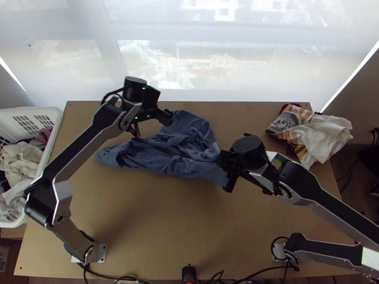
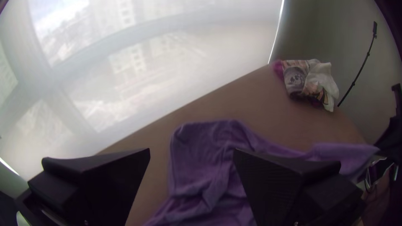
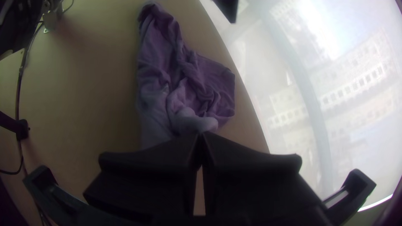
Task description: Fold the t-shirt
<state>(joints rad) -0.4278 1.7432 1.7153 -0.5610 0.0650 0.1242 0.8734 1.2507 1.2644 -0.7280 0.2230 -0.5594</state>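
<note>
At the left, a white laundry basket (image 1: 49, 111) stood beside the bench (image 1: 156, 227), its far side pierced by a grille of slots; it contained a loose heap of garments, among them a cream cloth (image 1: 19, 158), a mauve cloth (image 1: 42, 137) near the right wall and a pale grey cloth (image 1: 12, 203) toward the near end. Next, the left tool (image 1: 150, 124) was positioned above the far left portion of the t-shirt, open, its two fingers wide apart. The blue t-shirt (image 1: 175, 156) lay bunched and wrinkled across the middle of the bench, a narrow portion extending left and a broader, flatter portion toward the far edge. At its right end, the right tool (image 1: 226, 170) was closed on the cloth, its fingertips nearly meeting. At the far right corner, a white printed cloth (image 1: 327, 135) lay crumpled, partly over the bench's edge, with a dark red cloth (image 1: 291, 105) showing behind it.
</note>
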